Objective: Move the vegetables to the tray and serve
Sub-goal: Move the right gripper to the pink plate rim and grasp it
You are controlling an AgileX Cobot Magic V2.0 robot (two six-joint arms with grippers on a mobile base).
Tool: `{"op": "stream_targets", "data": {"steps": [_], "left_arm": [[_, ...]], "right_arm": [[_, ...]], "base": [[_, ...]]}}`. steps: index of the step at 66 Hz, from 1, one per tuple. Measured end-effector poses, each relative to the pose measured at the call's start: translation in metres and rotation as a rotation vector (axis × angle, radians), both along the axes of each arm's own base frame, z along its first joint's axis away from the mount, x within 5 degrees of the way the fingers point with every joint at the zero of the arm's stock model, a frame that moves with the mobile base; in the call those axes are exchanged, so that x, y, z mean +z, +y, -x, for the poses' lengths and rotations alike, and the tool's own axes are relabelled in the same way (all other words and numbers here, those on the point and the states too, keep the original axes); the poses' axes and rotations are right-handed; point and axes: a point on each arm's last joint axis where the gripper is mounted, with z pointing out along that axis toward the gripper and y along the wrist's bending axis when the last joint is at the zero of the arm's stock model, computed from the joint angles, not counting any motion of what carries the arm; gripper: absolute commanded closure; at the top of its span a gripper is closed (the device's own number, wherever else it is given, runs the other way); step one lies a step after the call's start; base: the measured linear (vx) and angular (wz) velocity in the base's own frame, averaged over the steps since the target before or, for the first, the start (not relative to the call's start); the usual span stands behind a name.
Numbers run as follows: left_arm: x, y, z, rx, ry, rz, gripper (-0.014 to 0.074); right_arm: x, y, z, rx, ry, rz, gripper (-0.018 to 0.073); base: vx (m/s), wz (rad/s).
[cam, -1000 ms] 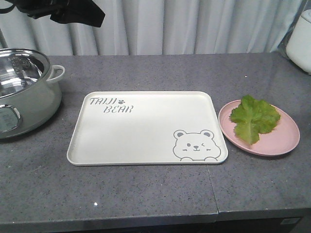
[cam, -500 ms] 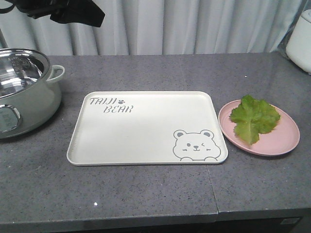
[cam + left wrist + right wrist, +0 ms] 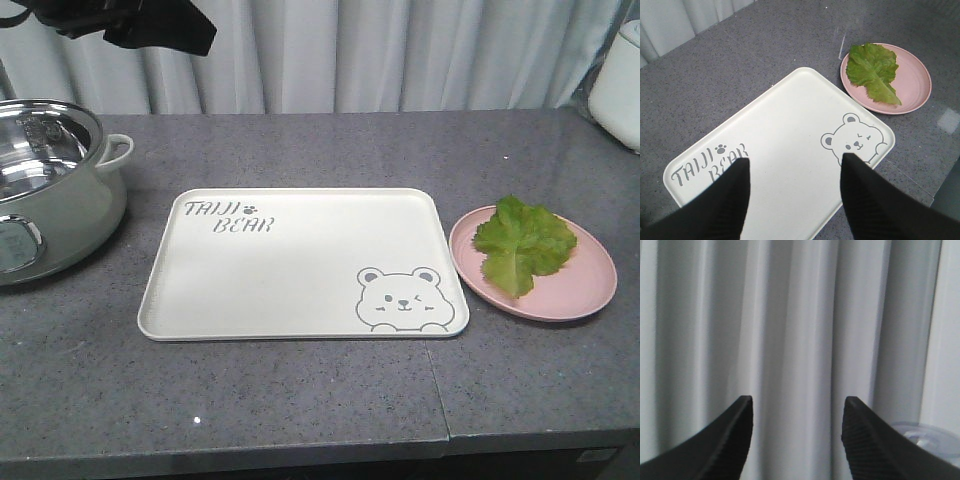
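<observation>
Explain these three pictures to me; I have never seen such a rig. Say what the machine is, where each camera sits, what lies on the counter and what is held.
This is a two-armed robot on a mobile base. The front view looks over a grey counter: a cream tray in the middle, a lettuce leaf on a pink plate beside it, and a steel-lined pot at the other end. The other two cameras ride on the wrists, and the black wedges are gripper fingers. The left gripper hangs open above the tray, looking down. The right gripper, also open, faces a white curtain. Neither holds anything.
</observation>
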Motion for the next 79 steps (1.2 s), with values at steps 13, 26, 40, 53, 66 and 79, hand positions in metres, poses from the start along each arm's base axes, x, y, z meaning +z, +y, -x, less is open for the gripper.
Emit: {"op": "stream_targets", "data": {"steps": [13, 26, 40, 53, 66, 79], "left_arm": [[0.000, 0.000, 0.000, 0.000, 0.000, 0.000, 0.0195], [0.000, 0.000, 0.000, 0.000, 0.000, 0.000, 0.0195], [0.000, 0.000, 0.000, 0.000, 0.000, 0.000, 0.0195], [0.000, 0.000, 0.000, 0.000, 0.000, 0.000, 0.0195], [0.000, 0.000, 0.000, 0.000, 0.000, 0.000, 0.0195], [0.000, 0.000, 0.000, 0.000, 0.000, 0.000, 0.0195]], "right_arm": [[-0.084, -0.014, -0.023, 0.156, 0.297, -0.240, 0.0168], [-0.198, -0.022, -0.023, 0.163, 0.590, -0.452, 0.0168], [-0.284, -0.016, -0.007, 0.125, 0.795, -0.516, 0.0168], [-0.322, -0.013, -0.002, 0.100, 0.885, -0.498, 0.0168], [-0.326, -0.002, -0.011, 0.072, 0.898, -0.431, 0.0168], [-0.331, 0.011, -0.021, 0.025, 0.908, -0.348, 0.0168]], "base": [[0.00, 0.00], [0.00, 0.00], [0.00, 0.00], [0.00, 0.00], [0.00, 0.00], [0.00, 0.00]]}}
